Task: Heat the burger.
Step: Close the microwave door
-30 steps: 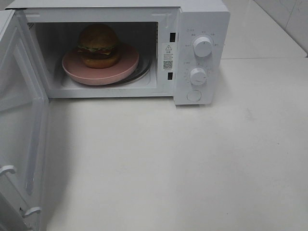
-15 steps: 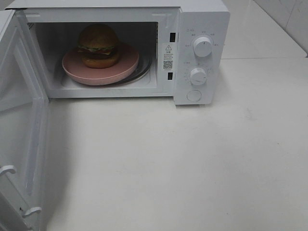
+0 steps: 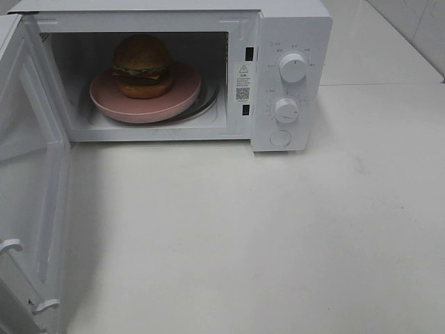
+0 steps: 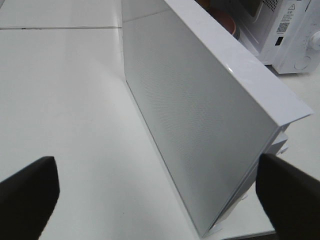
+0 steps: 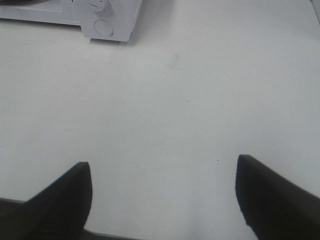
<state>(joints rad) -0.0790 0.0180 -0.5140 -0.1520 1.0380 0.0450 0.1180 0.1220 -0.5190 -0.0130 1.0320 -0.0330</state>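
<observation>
From the high camera, the burger [image 3: 142, 66] sat on the pink plate [image 3: 177, 99] inside the microwave [image 3: 292, 24], its door [image 3: 31, 174] swung wide. The left wrist view gave the door's outer face, with the left gripper [image 4: 156, 187] spread and empty before it; the right gripper [image 5: 162, 177], likewise spread, hung over the counter [image 5: 190, 90]

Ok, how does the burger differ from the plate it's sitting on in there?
Colour: the burger is golden-brown with green lettuce at its side, while the pink plate is plain pink.
Height: the burger stands tall, while the pink plate is low and flat.
Width: the burger is narrower and sits near the middle, and the pink plate spreads wider.
Both are round, and both are inside the microwave, whose door is open.
</observation>
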